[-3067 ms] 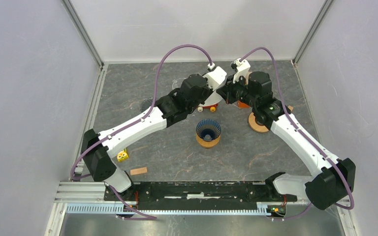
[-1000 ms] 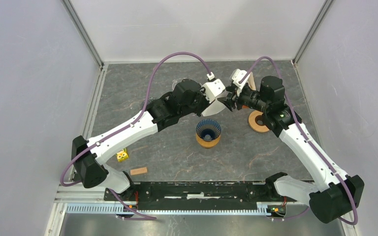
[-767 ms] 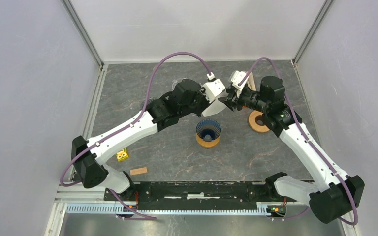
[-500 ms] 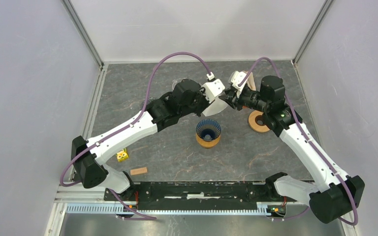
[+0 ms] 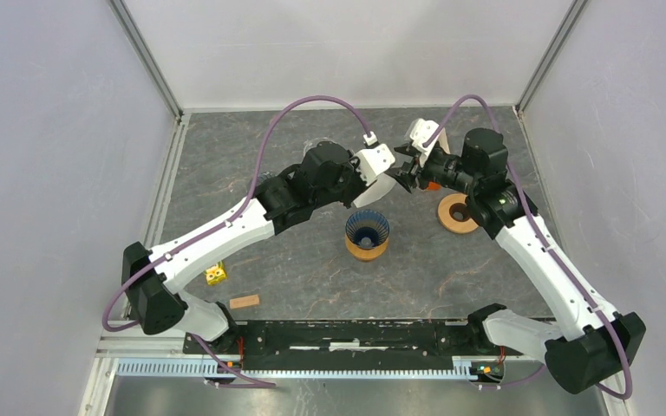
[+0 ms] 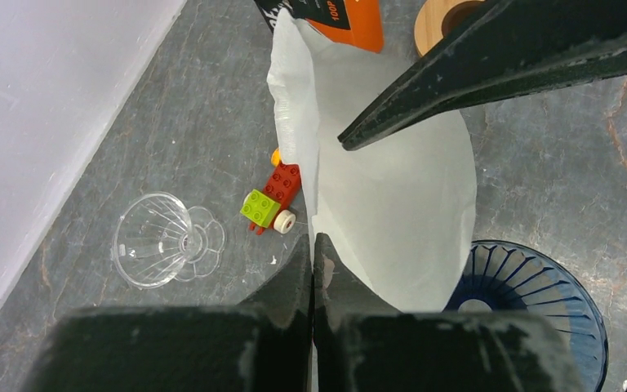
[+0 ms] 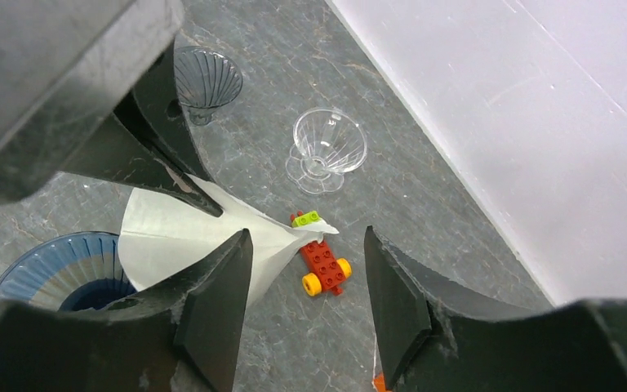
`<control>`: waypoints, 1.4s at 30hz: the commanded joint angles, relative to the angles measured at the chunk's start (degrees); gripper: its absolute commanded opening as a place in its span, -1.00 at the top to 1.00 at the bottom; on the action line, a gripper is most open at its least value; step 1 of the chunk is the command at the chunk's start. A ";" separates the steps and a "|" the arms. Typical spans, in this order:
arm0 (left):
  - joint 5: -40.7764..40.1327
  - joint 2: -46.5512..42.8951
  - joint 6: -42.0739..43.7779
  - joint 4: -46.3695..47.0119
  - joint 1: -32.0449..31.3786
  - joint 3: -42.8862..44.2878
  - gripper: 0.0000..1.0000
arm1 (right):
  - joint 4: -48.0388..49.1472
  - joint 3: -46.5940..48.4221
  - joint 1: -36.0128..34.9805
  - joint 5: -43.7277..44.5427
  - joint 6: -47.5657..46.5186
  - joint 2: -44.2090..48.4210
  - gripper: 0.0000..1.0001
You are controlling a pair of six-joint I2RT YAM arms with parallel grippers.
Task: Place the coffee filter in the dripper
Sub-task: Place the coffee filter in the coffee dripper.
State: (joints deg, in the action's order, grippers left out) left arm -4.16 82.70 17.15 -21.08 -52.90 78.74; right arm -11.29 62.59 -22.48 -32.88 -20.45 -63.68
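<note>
The coffee filter (image 5: 371, 194), a white paper cone, hangs just above and behind the blue ribbed dripper (image 5: 367, 230) on its wooden base. My left gripper (image 6: 313, 247) is shut on the filter's (image 6: 392, 204) lower left edge, and the dripper's rim (image 6: 539, 282) shows at lower right. My right gripper (image 7: 306, 237) is open, facing the left one at the filter's upper end. Its left finger overlaps the filter (image 7: 171, 233) and the paper's top corner shows between its fingers. In the left wrist view, one right finger (image 6: 490, 73) crosses the filter's face.
A red toy brick car (image 7: 320, 261) and a clear glass dripper (image 7: 326, 151) lie behind the filter, with a dark glass one (image 7: 206, 82) further left. An orange filter pack (image 6: 343, 16) and wooden ring (image 5: 456, 213) sit right. A yellow brick (image 5: 216, 275) and wooden block (image 5: 244, 302) lie near left.
The right gripper opened from shut and rose slightly. The left gripper kept hold of the filter and shifted toward the near side and slightly down.
</note>
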 commanded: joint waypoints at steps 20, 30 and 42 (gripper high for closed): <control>3.90 -2.35 4.18 -1.24 -0.26 -0.31 0.96 | -5.67 4.14 -0.18 -4.28 -10.06 -1.98 -0.08; 3.64 -2.19 4.29 -1.20 -0.24 -0.34 0.96 | -3.97 3.03 -0.22 -5.26 -8.68 -1.41 0.25; 1.98 -2.31 3.59 -0.65 -0.26 -0.25 0.95 | -2.82 1.81 -0.22 -3.99 -6.44 -0.20 0.51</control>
State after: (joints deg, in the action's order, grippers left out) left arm -1.37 82.37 19.44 -22.90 -52.90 78.35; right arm -16.73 64.95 -22.50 -37.45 -27.83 -65.63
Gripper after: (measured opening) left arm 0.032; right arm 0.250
